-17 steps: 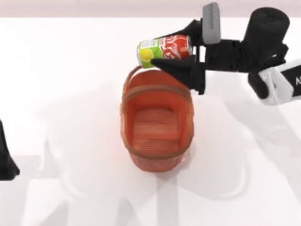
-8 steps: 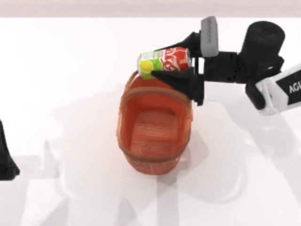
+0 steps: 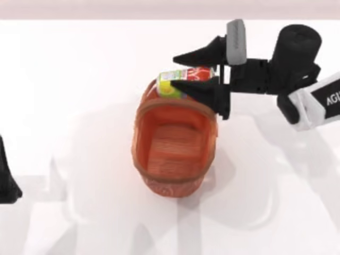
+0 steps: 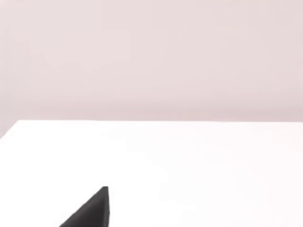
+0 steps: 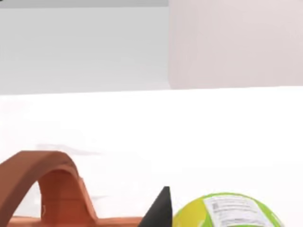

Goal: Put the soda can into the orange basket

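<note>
The soda can [image 3: 185,79] lies on its side, green end toward the table's left, over the far end of the orange basket [image 3: 136,151], just beyond its arched handle [image 3: 175,102]. My right gripper [image 3: 173,69] is open around the can. One finger shows clear of it on the far side, and the other crosses its near side. In the right wrist view the can's green end [image 5: 227,213] sits beside one black fingertip [image 5: 164,198], with the basket handle [image 5: 45,165] farther off. My left gripper [image 3: 6,183] is parked at the table's left edge.
The basket stands at the middle of the white table [image 3: 79,79]. My right arm [image 3: 295,58] reaches in from the far right. A pale wall [image 5: 227,42] runs behind the table.
The right gripper's fingers have spread apart, so the far finger now shows clear of the can. The can looks smaller and lower, nearer the basket's far rim. The left arm has not moved.
</note>
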{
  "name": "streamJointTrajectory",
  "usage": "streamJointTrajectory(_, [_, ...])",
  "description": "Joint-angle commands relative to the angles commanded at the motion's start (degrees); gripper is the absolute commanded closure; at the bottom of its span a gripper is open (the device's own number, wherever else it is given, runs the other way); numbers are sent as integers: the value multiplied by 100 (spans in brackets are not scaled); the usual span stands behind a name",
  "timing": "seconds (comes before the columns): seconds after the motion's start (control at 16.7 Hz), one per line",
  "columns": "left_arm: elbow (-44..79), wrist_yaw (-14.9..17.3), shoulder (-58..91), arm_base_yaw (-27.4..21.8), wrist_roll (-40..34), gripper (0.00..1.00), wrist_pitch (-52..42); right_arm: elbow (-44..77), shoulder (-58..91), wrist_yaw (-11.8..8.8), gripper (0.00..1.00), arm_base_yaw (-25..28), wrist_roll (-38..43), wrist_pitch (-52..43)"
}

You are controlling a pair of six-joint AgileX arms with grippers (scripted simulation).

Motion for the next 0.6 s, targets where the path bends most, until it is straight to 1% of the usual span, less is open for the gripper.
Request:
streamJointTrajectory(0.18, [0, 0, 0, 0, 0, 0, 0, 0, 0, 0, 2, 0, 0, 0])
streamJointTrajectory(0.24, [0, 0, 0, 0, 0, 0, 0, 0, 0, 0, 0, 0, 0, 0])
streamJointTrajectory(0.6, [0, 0, 0, 0, 0, 0, 0, 0, 0, 0, 0, 0, 0, 0])
